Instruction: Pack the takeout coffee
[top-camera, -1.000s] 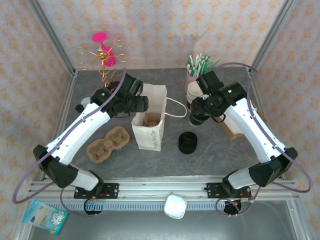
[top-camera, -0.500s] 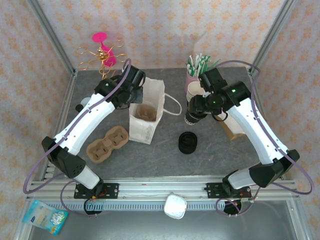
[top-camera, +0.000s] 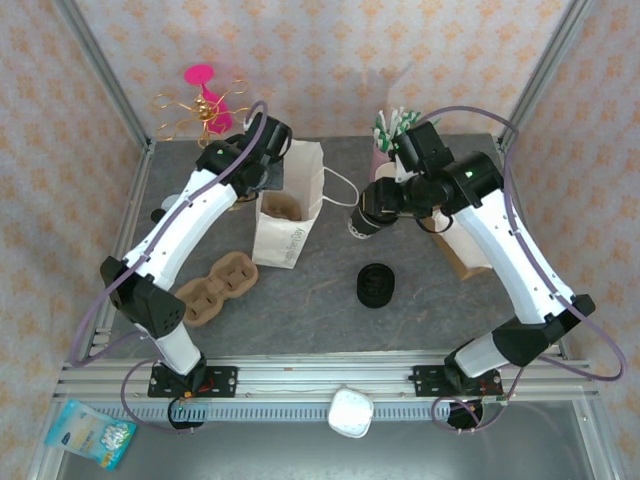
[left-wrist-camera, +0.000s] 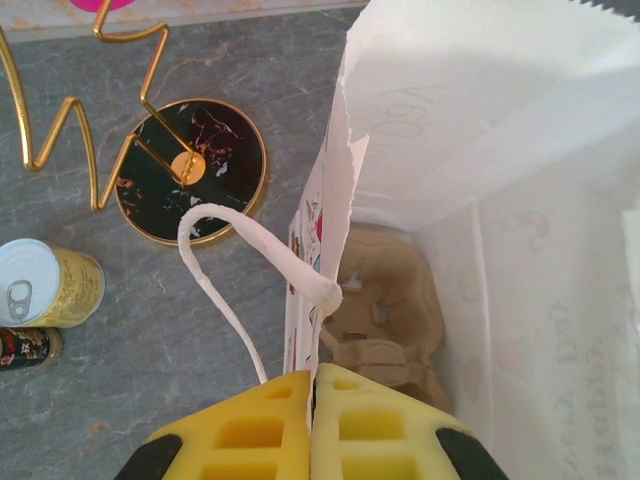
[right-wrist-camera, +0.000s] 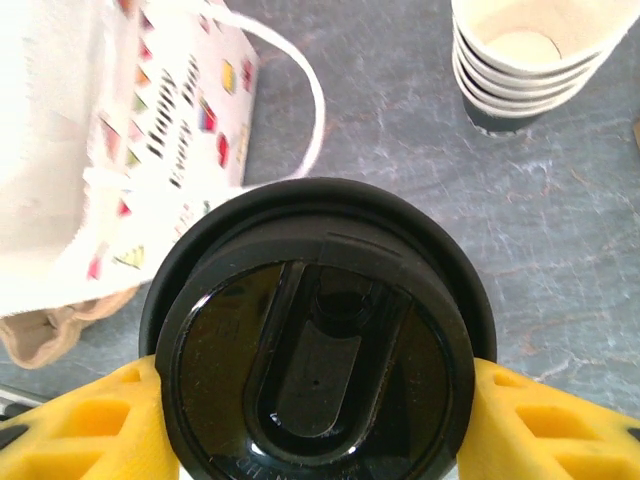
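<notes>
Clamping the coffee (top-camera: 365, 222), right jaws neared the bag (top-camera: 280, 240); left jaws newly pinch it.

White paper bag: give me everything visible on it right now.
The white paper bag stands upright with its top open on the grey table, left of centre. The paper looks thin and creased, with small coloured print on one side and white twisted-cord handles. A brown pulp cup carrier lies at the bottom. The left hand is shut on the rim, right where one handle is attached.
</notes>
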